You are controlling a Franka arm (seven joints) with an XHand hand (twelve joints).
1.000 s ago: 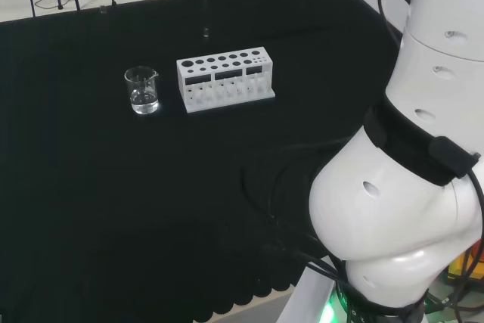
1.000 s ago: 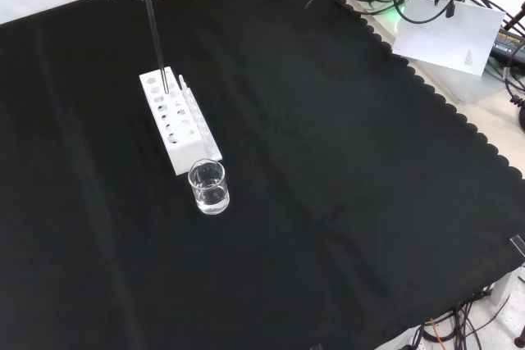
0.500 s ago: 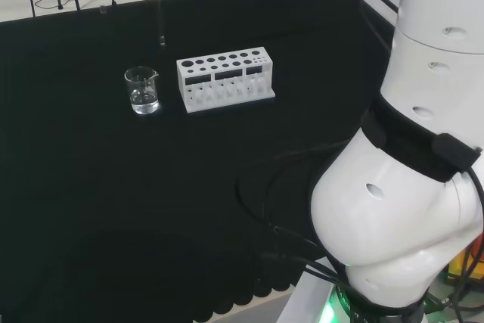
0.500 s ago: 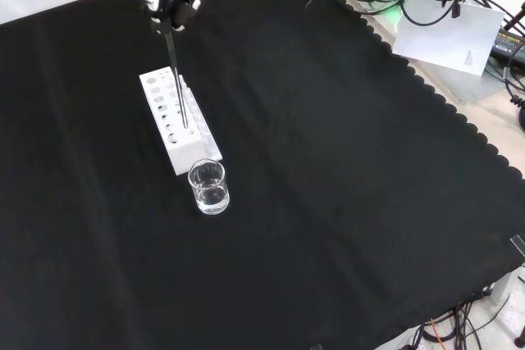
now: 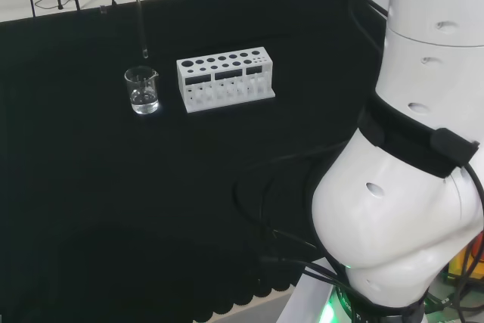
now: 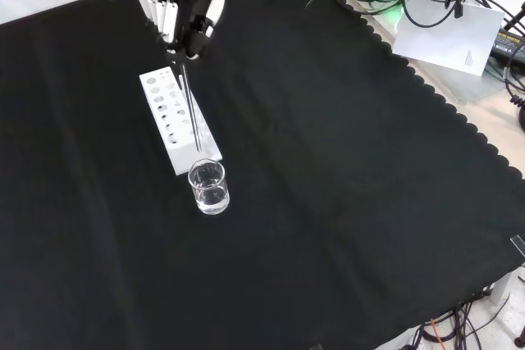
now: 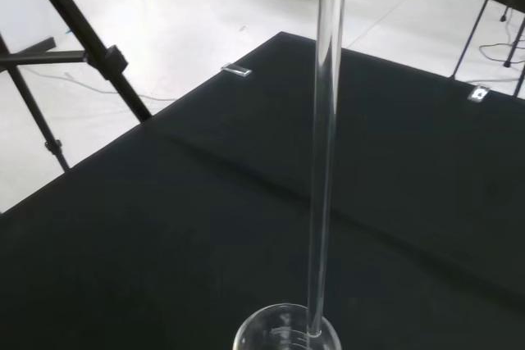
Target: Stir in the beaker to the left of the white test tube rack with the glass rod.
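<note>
The hand (image 6: 182,7), fingers clamped on the upper end of the thin, brittle glass rod (image 6: 189,108), hung it above the beaker (image 6: 208,187).

The beaker (image 7: 285,329) is cut off by the wrist view's edge; the glass rod's (image 7: 326,120) upper end is too.

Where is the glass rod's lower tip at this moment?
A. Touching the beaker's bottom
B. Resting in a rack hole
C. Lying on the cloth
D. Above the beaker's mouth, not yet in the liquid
D: in the head view the glass rod, held by the hand, ends above the rim of the beaker.
</note>
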